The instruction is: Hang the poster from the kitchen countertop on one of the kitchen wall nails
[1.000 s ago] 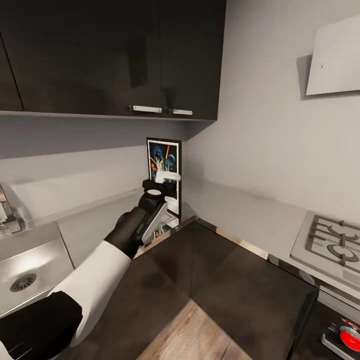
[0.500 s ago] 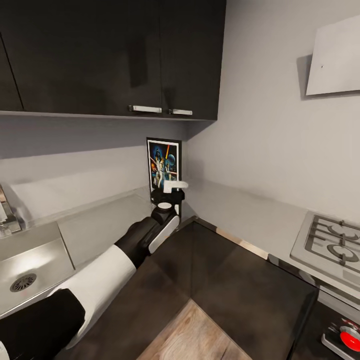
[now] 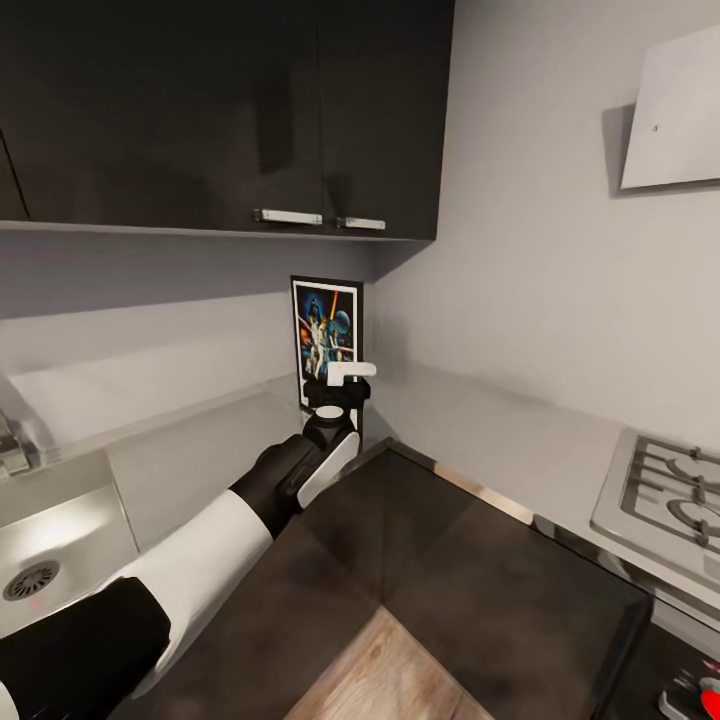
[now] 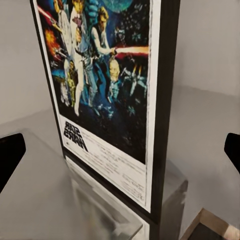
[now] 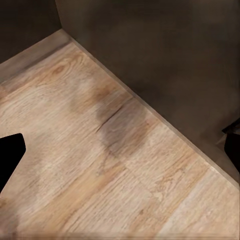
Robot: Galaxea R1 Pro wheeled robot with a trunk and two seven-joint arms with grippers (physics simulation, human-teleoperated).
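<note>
The poster (image 3: pixel 327 332) stands upright on the kitchen countertop (image 3: pixel 190 455), leaning into the corner where the two walls meet. It has a black frame, a white border, colourful figures on dark blue, and the logo low down. My left gripper (image 3: pixel 346 375) is stretched out at its lower half. In the left wrist view the poster (image 4: pixel 102 85) is very close, and my left gripper (image 4: pixel 120 152) is open, its dark fingertips (image 4: pixel 10 156) spread wide to either side without touching the frame. My right gripper (image 5: pixel 120 150) hangs open over a wooden floor (image 5: pixel 85 150).
Dark wall cabinets (image 3: pixel 230 110) hang above the worktop. A built-in sink (image 3: pixel 45 545) lies at the left and a gas hob (image 3: pixel 670 495) at the right. A white extractor hood (image 3: pixel 675 115) is on the right wall. Dark cabinet fronts (image 3: pixel 470 590) stand below.
My left arm moved slightly right and lower, keeping the gripper close to the poster's lower part. Since then the whole view has shifted slightly, so the camera moved; the poster stays put.
</note>
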